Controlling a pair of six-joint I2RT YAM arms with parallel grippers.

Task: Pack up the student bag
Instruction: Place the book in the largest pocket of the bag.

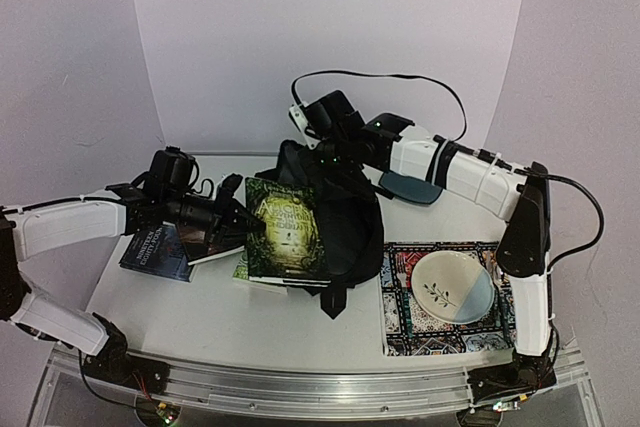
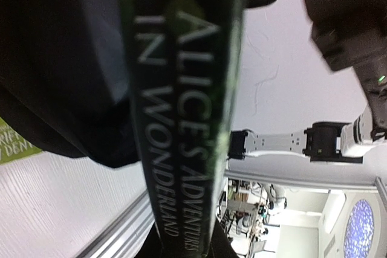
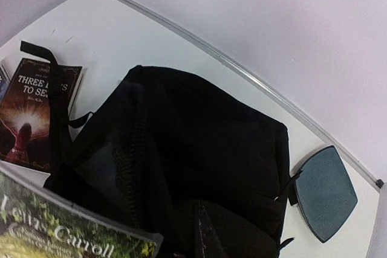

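- The left gripper (image 1: 243,225) is clamped on the spine of a green book (image 1: 288,230). It holds the book tilted up on edge against the front of the backpack (image 1: 345,212).
- The left arm reaches in low from the left, with its forearm roughly level over the table (image 1: 250,322).
- The right gripper (image 1: 302,139) is closed at the backpack's raised upper rim. We cannot tell whether it pinches the fabric.
- The right arm rises from its base at the near right, bends at the elbow and stretches left above the backpack.
- The backpack sits mid-table, soft and black, with its straps trailing toward us.
- A blue book (image 1: 155,250) lies flat under the left wrist.
- A dark case (image 1: 410,187) rests just right of the backpack.
- A plate (image 1: 455,284) sits on a patterned mat (image 1: 400,322) at the near right.
- Pale lilac walls (image 1: 300,27) close in the white table.
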